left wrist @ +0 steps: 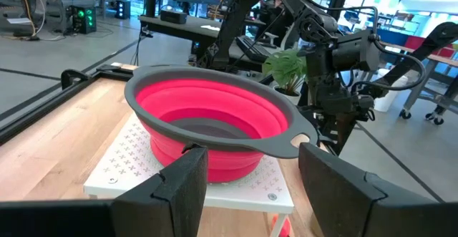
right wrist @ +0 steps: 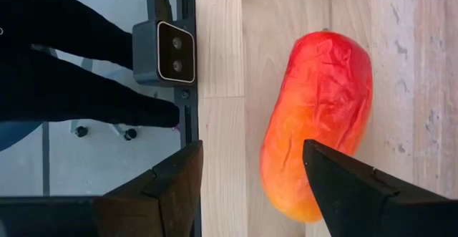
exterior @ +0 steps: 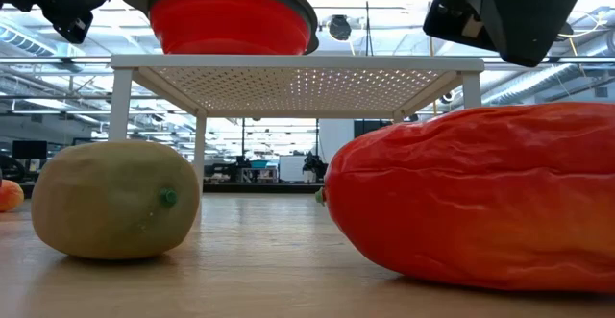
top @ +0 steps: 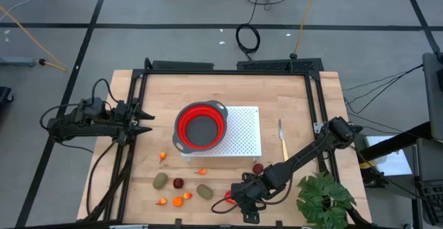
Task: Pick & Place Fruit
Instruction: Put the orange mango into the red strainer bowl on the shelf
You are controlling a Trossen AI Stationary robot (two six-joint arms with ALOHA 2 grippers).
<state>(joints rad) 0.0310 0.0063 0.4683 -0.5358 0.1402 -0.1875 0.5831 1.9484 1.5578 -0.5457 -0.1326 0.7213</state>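
Overhead view of the table (top: 104,139). The mango (right wrist: 318,122) lies near the 6 o'clock edge, its long axis running roughly along that edge toward the plant (top: 322,200) at 5 o'clock. The right gripper (top: 239,200) hangs above it, fingers spread, holding nothing. Bare wood surrounds the small fruit (top: 181,187) at 7 o'clock. The left gripper (top: 147,122) waits at 9 o'clock, fingers parted and empty, facing the red bowl (top: 201,126) on the white rack (top: 243,131).

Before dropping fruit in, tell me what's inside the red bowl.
The red bowl on the white rack shows only its dark grey bottom; no fruit in it. In the left wrist view the near rim hides a little of the floor.
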